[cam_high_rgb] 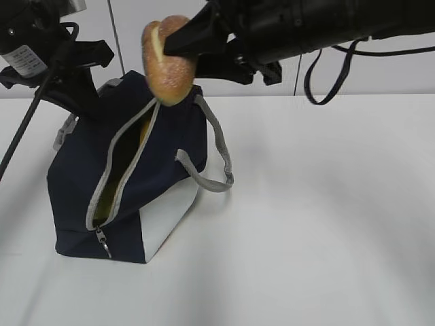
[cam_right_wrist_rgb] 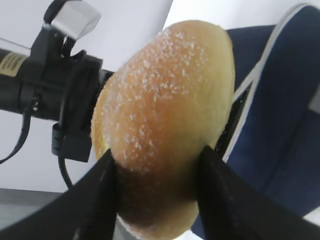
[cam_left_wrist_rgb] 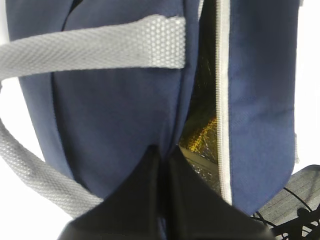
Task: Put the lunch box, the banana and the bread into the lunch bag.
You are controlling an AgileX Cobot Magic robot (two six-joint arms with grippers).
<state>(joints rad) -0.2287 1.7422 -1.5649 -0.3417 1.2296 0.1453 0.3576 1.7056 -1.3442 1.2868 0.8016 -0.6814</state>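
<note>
Bread point(cam_right_wrist_rgb: 165, 125): clamped in right pincer point(cam_right_wrist_rgb: 157, 190) above lunch bag point(cam_high_rgb: 81, 183); left pincer point(cam_left_wrist_rgb: 161, 165) together, pinching bag fabric. Next: lower through zip opening.

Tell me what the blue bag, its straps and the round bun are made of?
The lunch bag looks like matte navy woven cloth; it creases softly. Its handles look like grey webbing, with a bumpy weave. The bread looks baked: golden-brown crust with pale, sugar-like specks. Shiny crinkled lining inside looks like foil, though I can't be sure.
</note>
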